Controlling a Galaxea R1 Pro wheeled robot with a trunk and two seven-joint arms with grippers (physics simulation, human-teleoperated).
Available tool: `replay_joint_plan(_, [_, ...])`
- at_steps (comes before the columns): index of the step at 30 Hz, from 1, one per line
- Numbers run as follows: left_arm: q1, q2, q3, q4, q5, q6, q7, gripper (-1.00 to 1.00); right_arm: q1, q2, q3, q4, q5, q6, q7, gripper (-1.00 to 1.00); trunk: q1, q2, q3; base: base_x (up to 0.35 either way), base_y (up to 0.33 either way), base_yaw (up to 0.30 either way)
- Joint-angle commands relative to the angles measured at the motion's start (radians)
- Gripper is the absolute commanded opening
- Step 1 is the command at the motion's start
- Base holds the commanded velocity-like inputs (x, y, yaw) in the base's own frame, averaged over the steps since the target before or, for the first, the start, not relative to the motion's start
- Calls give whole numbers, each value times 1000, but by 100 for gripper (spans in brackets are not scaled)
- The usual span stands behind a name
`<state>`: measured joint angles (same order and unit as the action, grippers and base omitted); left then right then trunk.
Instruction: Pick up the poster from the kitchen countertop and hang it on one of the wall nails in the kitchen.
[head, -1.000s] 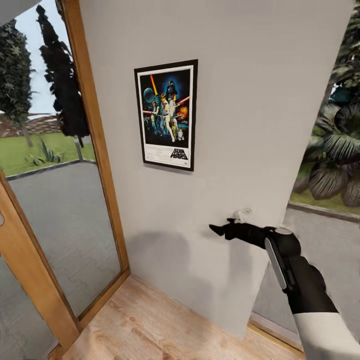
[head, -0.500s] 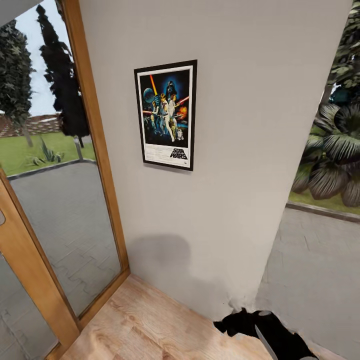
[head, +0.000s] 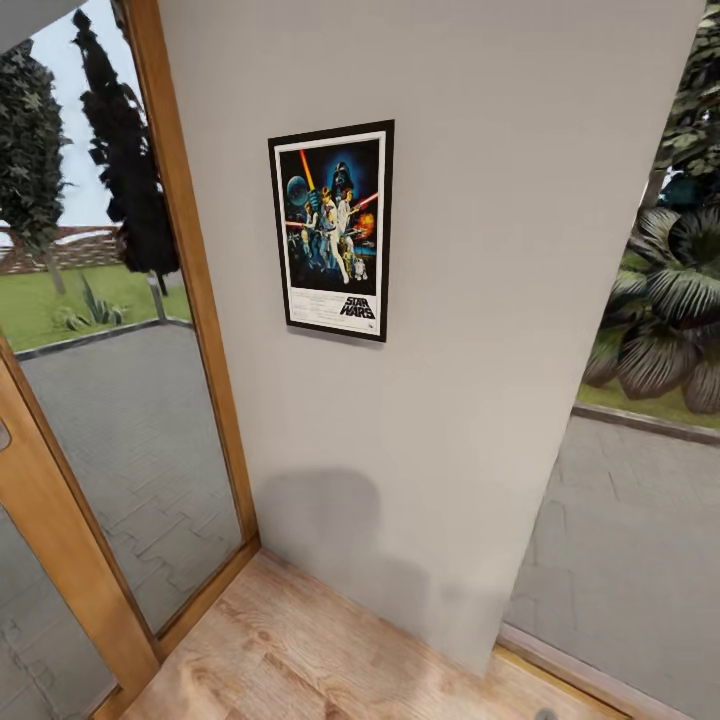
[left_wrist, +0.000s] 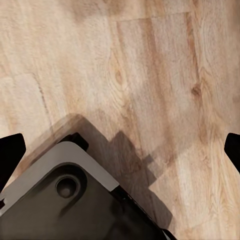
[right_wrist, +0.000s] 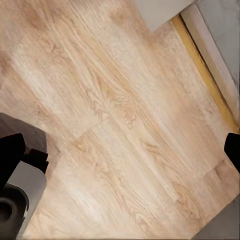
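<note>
Head view: the upright rectangular Star Wars poster (head: 332, 230) — colourful figures on dark blue, white inner border, thin black frame — is hanging flat on the plain pale grey wall (head: 480, 300), its top edge well above the light wooden plank floor (head: 300, 650). To the poster's left, a tall wooden door frame (head: 190, 290) is bordering a glass pane looking out on grey paving, grass and dark trees; at the wall's right edge, broad-leaved plants (head: 670, 300) are showing outdoors. A soft shadow is lying on the lower wall under the poster. Left wrist view: the left gripper (left_wrist: 120, 150) is pointing down at the plank floor, its two dark fingertips (left_wrist: 10, 152) sitting at opposite edges of the picture — spread wide, nothing between them — above a grey and dark corner of the robot's base (left_wrist: 70, 200). Right wrist view: the right gripper (right_wrist: 120, 150) is likewise facing the floor with fingertips (right_wrist: 10, 150) set far apart and gripping nothing, near the wall's foot and a yellowish threshold strip (right_wrist: 205, 75).
</note>
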<state>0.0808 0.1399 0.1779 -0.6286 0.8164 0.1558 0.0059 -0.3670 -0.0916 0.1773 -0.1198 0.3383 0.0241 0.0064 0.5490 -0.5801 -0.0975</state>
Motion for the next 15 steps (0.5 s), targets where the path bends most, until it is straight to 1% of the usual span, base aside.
replay_joint_plan(1, [1,0,3,-1,8,7,0,100,4,1,8,1,25,0,-2,100,0,-1,-2,0,0,0])
replay_joint_plan(2, [1,0,3,2,8,7,0,100,6,1,8,1,41,-1,-4,100,0,-1,-2,0,0,0])
replay_joint_plan(6, [1,0,3,5,7,7,0,100,9,2,7,2,61,-3,-5,100,0,-1,-2,0,0,0])
replay_joint_plan(15, [1,0,2,7,7,7,-1,100,9,2,7,1,64,-8,-7,100,0,-1,-2,0,0,0])
